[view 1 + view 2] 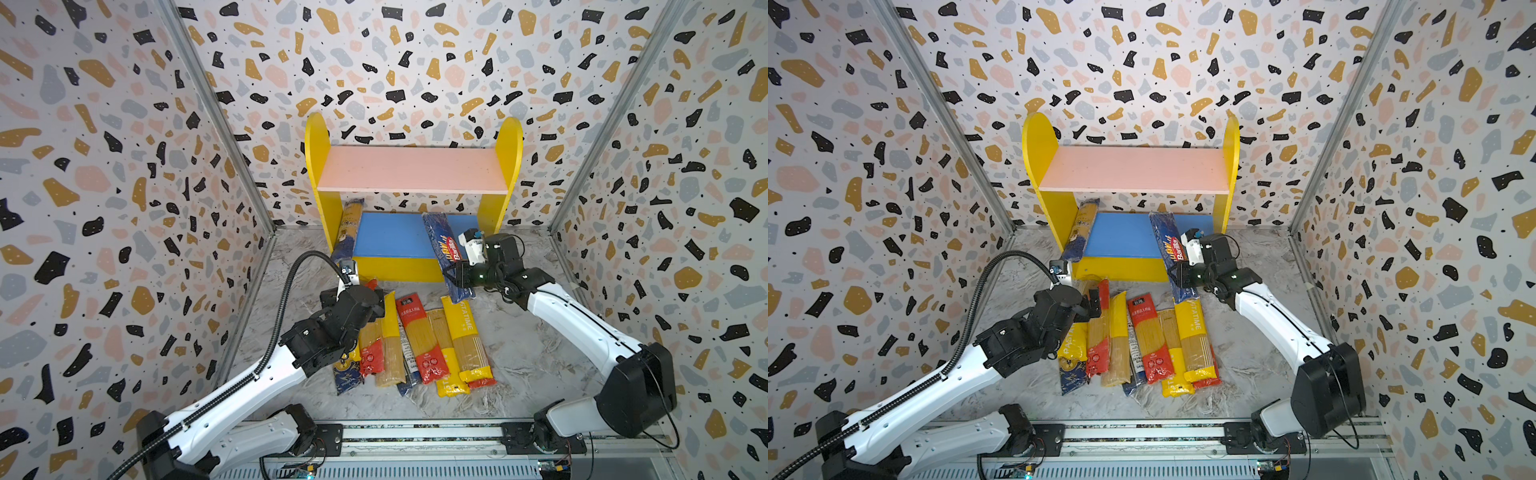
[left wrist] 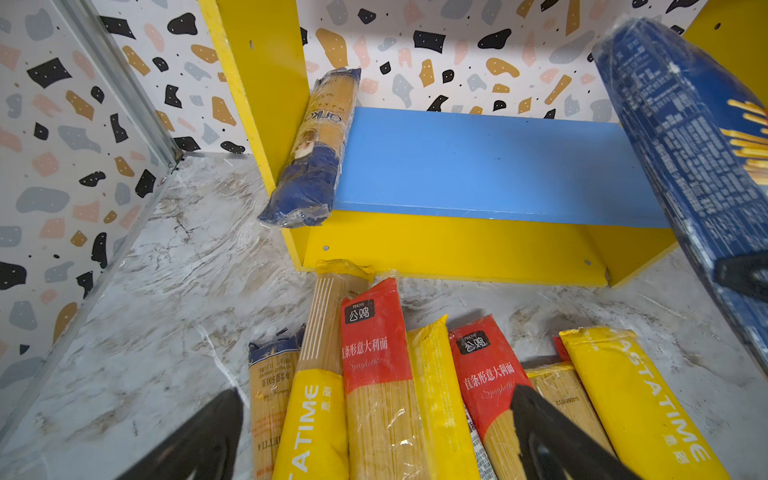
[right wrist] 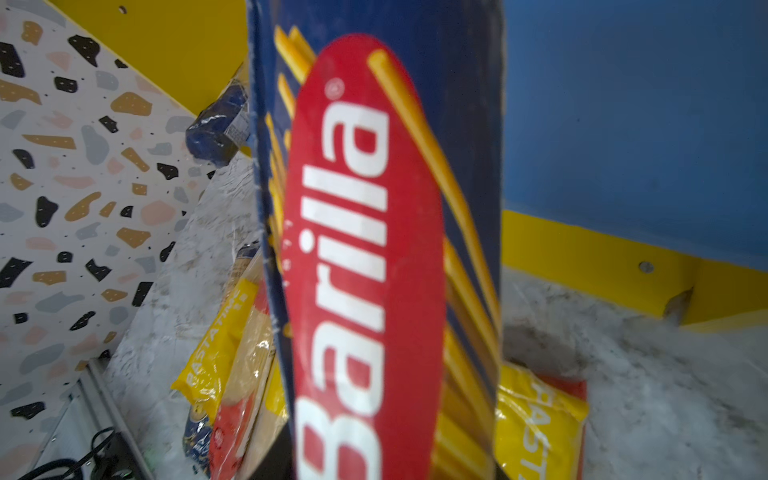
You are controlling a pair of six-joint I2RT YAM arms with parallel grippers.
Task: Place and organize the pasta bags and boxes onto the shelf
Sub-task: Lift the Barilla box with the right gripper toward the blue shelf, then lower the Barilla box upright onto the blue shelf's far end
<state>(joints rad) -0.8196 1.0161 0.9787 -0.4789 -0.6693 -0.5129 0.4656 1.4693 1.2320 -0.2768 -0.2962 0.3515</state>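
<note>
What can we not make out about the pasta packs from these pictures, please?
Right tool: right wrist view, the Barilla pack covers most of it.
Leftmost floor pack: both top views, upper end covered by the left arm.
Barilla pack: left wrist view, one end cut off by the picture's edge.
Shelved pack: both top views, label too small to read.

Barilla pack fills the middle (lettering close and blurred). Behind it is the blue lower board of the shelf, and yellow bags lie on the marbled tabletop by its front edge.
</note>
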